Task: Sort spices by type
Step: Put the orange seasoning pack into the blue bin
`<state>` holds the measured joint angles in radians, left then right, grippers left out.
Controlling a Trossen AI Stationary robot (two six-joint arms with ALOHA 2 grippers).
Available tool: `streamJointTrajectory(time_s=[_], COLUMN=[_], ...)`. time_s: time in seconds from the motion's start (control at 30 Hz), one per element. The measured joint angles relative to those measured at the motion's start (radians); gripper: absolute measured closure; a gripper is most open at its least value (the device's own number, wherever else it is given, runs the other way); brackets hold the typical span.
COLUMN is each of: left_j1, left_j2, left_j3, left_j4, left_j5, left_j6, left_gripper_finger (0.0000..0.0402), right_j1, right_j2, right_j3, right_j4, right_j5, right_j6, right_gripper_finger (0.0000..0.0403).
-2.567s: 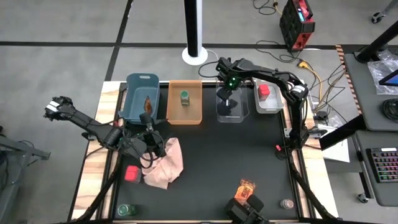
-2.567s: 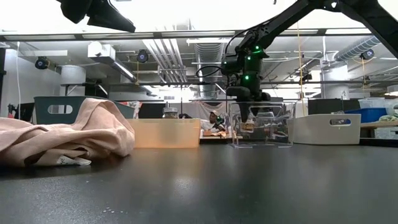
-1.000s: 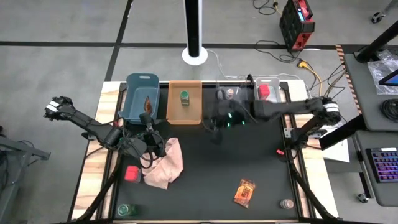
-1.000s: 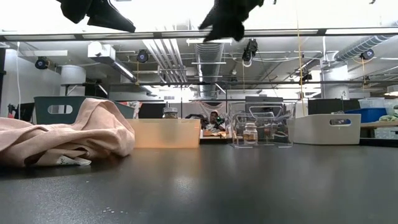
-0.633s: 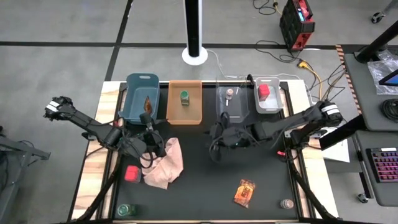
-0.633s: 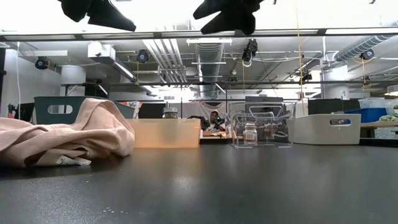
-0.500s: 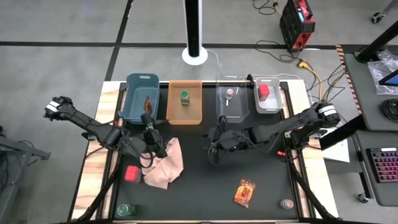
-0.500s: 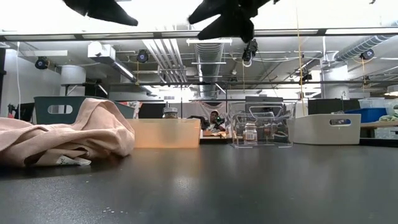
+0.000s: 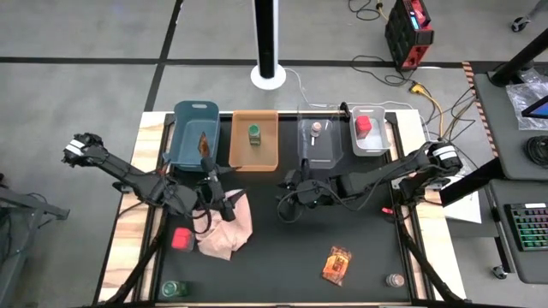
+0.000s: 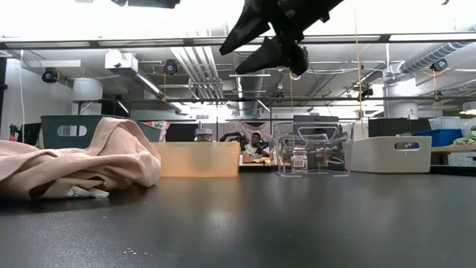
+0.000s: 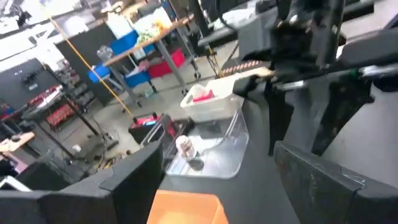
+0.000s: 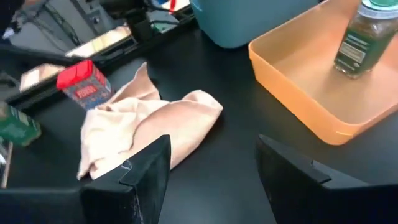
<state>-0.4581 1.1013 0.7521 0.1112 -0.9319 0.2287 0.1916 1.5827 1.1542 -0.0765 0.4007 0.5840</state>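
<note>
My right gripper (image 9: 287, 190) hovers open above the bare mat, just nearer than the orange bin (image 9: 255, 152); it holds nothing. My left gripper (image 9: 224, 202) is open over the far edge of the pink cloth (image 9: 227, 227). Sorted spices: an orange packet (image 9: 203, 143) in the blue bin, a green-capped jar (image 9: 254, 133) in the orange bin, a tan-lidded jar (image 9: 317, 128) in the clear bin, a red container (image 9: 363, 124) in the white bin. Loose on the table stand a red container (image 9: 181, 239), a green-capped jar (image 9: 174, 289), an orange packet (image 9: 336, 264) and a tan-lidded jar (image 9: 395, 281).
Four bins line the far edge: blue (image 9: 184, 145), orange, clear (image 9: 318, 152), white (image 9: 377, 141). The crumpled pink cloth lies beside the loose red container (image 12: 84, 84). Open black mat lies at the middle and right. A white pole stands beyond the far edge.
My right gripper has barely moved, still over the middle of the mat, staying open. The tan-lidded jar stays standing in the clear bin. My left gripper has shifted a little toward the right, over the cloth.
</note>
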Motion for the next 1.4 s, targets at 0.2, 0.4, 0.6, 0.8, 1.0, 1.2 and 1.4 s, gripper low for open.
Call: streamJointTrajectory(time_s=[0.2,0.4,0.6,0.8,1.0,1.2,1.4], left_j1=[0.0,0.039,0.062,0.049,0.049,0.049,0.049], left_j2=[0.05,0.076,-0.072,-0.244,-0.307,-0.298,-0.255], left_j3=[0.0,-0.014,-0.238,-0.377,-0.409,-0.41,-0.41], left_j4=[0.065,0.306,0.584,0.798,0.784,0.785,0.783], left_j5=[0.0,0.0,-0.002,0.095,0.112,0.112,0.112], left_j6=[-0.004,0.052,0.084,0.205,0.211,0.208,0.208], left_gripper_finger=[0.0111,0.0111,0.0111,0.0111,0.0111,0.0111,0.0111], right_j1=[-0.015,-0.018,-0.002,0.007,-0.01,-0.035,-0.037], right_j2=[-0.003,-0.003,0.002,0.004,0.035,0.083,0.106], right_j3=[0.065,0.237,0.408,0.43,0.43,0.452,0.498], right_j4=[-0.237,-0.757,-0.877,-0.948,-0.985,-0.999,-1.157], right_j5=[0.018,-0.001,-0.013,-0.024,-0.07,-0.151,-0.248], right_j6=[0.129,0.444,0.473,0.455,0.39,0.328,0.299], right_gripper_finger=[0.0187,0.0202,0.0226,0.0255,0.0285,0.0313,0.0333])
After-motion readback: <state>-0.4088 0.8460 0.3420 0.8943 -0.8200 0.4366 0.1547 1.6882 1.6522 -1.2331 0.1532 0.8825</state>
